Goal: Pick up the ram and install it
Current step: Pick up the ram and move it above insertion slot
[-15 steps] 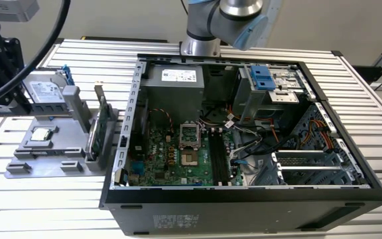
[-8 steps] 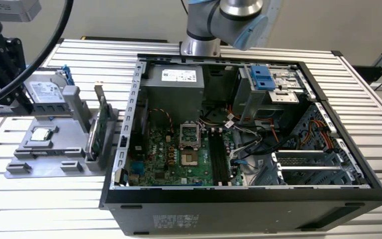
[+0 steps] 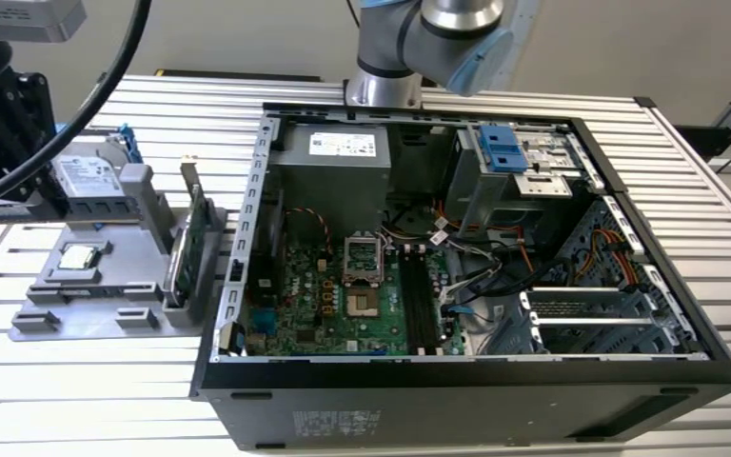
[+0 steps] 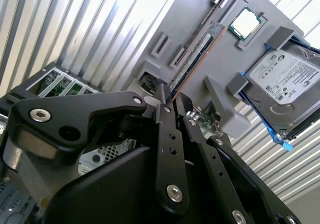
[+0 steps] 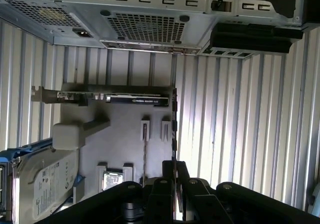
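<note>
The ram [image 4: 196, 55] is a thin green stick held on edge in my gripper above the grey holder tray [image 4: 200, 14]. In the first wrist view the ram [image 5: 144, 154] shows as a narrow line running towards the fingers. My gripper [image 4: 172, 98] hangs above the tray, black fingers drawn close together with the ram pinched between their tips. The gripper [image 5: 175, 168] sits in line with the ram. The open computer case [image 3: 258, 238] with its green motherboard [image 3: 327, 305] lies in the middle of the exterior view.
The tray [image 3: 35, 286] at the exterior view's left holds a hard drive [image 4: 287, 79], a square silver processor [image 4: 247, 23] and an upright card with a metal bracket [image 5: 115, 98]. The arm's base [image 3: 385, 86] stands behind the case. All rests on a ribbed metal table [image 3: 87, 400].
</note>
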Tool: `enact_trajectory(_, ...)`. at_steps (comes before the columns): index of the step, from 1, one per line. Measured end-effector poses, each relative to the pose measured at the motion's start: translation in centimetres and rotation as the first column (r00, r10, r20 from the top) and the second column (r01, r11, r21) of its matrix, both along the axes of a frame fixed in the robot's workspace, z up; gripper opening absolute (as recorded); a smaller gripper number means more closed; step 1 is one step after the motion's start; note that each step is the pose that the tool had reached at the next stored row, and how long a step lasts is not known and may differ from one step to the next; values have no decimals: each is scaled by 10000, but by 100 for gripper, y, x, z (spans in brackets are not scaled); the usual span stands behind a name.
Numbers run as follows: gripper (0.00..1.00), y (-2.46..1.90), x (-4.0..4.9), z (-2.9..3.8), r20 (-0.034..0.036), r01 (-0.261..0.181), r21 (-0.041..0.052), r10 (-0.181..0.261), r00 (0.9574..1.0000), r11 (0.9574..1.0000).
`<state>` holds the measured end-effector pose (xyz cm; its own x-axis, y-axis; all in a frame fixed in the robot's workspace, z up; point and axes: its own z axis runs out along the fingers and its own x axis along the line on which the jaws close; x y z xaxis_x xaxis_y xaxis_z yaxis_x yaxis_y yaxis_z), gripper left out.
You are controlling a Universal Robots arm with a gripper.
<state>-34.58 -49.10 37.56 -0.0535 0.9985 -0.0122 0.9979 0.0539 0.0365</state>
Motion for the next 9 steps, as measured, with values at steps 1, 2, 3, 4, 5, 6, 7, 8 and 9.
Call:
enact_trajectory(1, 0, 0, 9, 0, 1, 0, 0, 0, 10000, 10000)
enact_trajectory(2, 0, 0, 18, 1, -1, 0, -1, 0, 10000, 10000)
enact_trajectory(3, 0, 0, 27, 0, 1, 0, 0, 0, 10000, 10000)
enact_trajectory(4, 0, 0, 35, 0, 0, 1, -1, -1, 10000, 10000)
enact_trajectory(5, 0, 0, 41, 0, 1, 0, 0, 0, 10000, 10000)
enact_trajectory(6, 0, 0, 44, 0, 0, 0, 0, 0, 10000, 10000)
enact_trajectory(7, 0, 0, 46, 1, -1, 2, -1, -2, 10000, 10000)
enact_trajectory(8, 0, 0, 49, 5, -8, 0, -2, 0, 10000, 10000)
enact_trajectory(9, 0, 0, 50, 11, -10, 0, -1, 0, 10000, 10000)
